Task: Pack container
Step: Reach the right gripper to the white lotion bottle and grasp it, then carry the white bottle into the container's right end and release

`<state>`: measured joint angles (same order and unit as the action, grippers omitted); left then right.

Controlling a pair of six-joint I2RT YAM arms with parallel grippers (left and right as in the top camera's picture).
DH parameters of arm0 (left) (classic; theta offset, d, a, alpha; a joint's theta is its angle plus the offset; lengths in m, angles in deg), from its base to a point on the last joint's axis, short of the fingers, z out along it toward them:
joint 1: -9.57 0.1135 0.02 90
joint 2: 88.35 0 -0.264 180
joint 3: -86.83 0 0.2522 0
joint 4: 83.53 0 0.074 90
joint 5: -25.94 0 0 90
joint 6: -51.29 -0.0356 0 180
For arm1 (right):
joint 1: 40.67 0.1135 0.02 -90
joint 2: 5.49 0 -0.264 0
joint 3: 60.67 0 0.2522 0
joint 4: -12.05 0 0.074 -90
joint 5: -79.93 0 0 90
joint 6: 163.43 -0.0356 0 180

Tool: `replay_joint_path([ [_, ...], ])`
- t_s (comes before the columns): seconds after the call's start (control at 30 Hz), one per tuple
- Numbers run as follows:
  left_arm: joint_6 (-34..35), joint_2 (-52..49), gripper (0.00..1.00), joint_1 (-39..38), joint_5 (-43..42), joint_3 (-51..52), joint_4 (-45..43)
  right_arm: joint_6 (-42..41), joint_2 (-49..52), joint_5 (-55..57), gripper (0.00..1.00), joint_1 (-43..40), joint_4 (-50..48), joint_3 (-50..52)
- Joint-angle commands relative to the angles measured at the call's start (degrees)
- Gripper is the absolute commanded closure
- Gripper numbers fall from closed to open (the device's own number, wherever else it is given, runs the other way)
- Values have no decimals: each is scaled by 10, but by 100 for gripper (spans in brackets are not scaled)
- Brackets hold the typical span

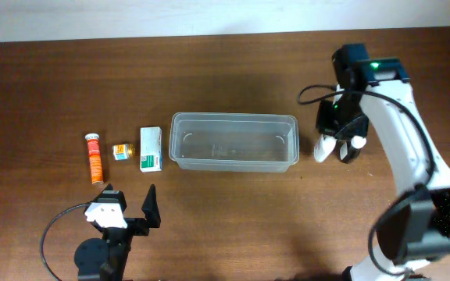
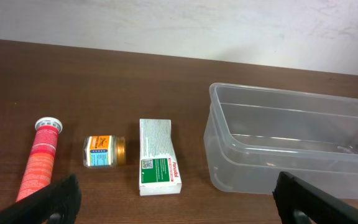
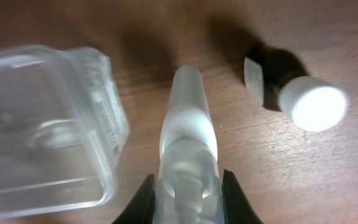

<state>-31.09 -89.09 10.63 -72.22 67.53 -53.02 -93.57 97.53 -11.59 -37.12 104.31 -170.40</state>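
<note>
Brown worktop (image 1: 225,218) carries the container (image 1: 233,141), long axis left-right, mouth up; right claw (image 1: 339,148) closed on a white object just beside its right end.

At the frame's right, the right arm (image 1: 401,133) has white links, black joints, a green light on top and a black cable. Lower left, the left gripper (image 1: 129,204) is black with a white block and looping cable.

In the right wrist view the white object (image 3: 185,137) is blurred but looks like a bottle, and the container (image 3: 48,124) is cut off at the left edge.
</note>
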Motion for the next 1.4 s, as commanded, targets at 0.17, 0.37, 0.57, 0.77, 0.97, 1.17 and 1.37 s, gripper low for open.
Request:
replay_joint_path([
  [0.17,5,4,0,-3,1,2,0,1,-160,-1,89,148,-5,-86],
  [0.37,5,4,0,-3,0,2,0,-24,-106,35,89,228,-29,-70],
  [0.57,5,4,0,-3,1,2,0,-44,6,23,89,207,-29,-57],
  [0.77,5,4,0,-3,1,2,0,-66,41,4,88,181,-23,-53],
  [0.97,5,4,0,-3,1,2,0,-93,42,-15,87,174,-17,-32],
  [1.17,5,4,0,-3,1,2,0,-93,42,-21,87,174,-70,22],
  [1.37,5,4,0,-3,1,2,0,-92,42,-21,62,174,-65,26],
])
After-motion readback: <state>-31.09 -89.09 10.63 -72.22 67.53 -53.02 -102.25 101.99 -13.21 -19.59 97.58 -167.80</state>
